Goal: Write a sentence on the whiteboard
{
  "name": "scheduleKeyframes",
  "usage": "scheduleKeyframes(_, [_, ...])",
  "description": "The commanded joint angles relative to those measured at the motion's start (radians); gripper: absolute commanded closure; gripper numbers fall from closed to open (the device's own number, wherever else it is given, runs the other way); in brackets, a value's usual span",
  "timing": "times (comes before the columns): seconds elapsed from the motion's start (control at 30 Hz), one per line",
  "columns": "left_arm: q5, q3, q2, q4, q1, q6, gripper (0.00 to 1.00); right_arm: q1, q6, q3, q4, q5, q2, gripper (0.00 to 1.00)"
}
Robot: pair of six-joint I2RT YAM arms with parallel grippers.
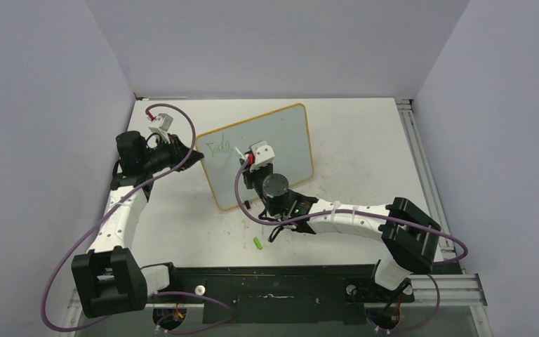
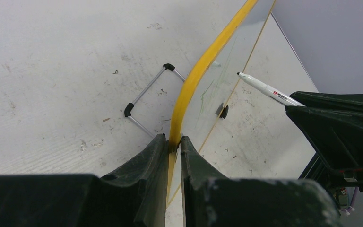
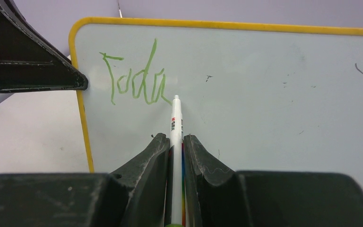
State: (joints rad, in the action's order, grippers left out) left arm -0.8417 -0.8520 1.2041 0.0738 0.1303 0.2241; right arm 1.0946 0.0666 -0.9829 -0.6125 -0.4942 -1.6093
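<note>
Whiteboard (image 1: pixel 281 133), pale with a thin yellow frame, stands propped on its long edge a little left of the middle of the white table (image 1: pixel 365 140), its writing face turned towards the arms. The sentence (image 3: pixel 134 82) so far is four green letters, roughly "Toda", high in the board's left corner. A white marker (image 3: pixel 176 118) points up at the board, its tip at the end of the last green stroke.

The right gripper (image 3: pixel 172 142) has its jaws clenched on the marker's barrel. In the top view its wrist and white mount cover the middle of the board's lower half, just right of the letters. The left gripper (image 2: pixel 174 142) is clamped on the yellow frame at the board's left edge. One of its dark fingers pokes into the right wrist view, just beside the frame and level with the first letter.

Behind the whiteboard a thin wire stand (image 2: pixel 146 97) with black end caps rests on the table. On the writing side, a small black clip foot (image 2: pixel 223 111) sits at the board's bottom edge. A few small dark marks (image 3: pixel 359 68) dot the bare right part of the board.

A small green cap (image 1: pixel 258 243) lies on the table in front of the board, near the right arm's forearm. Purple cables (image 1: pixel 182 116) loop over both arms.
</note>
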Motion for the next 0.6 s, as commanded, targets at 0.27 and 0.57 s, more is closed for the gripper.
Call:
scheduleKeyframes(0.27, [0.003,-0.027,-0.017,0.018,-0.003,-0.011,1.00,-0.019,-0.026,-0.086,-0.069,0.032,-0.004,0.95])
scheduleKeyframes(0.57, [0.001,-0.028,-0.018,0.018,-0.002,-0.011,1.00,-0.034,-0.019,-0.111,-0.061,0.050,-0.040,0.95])
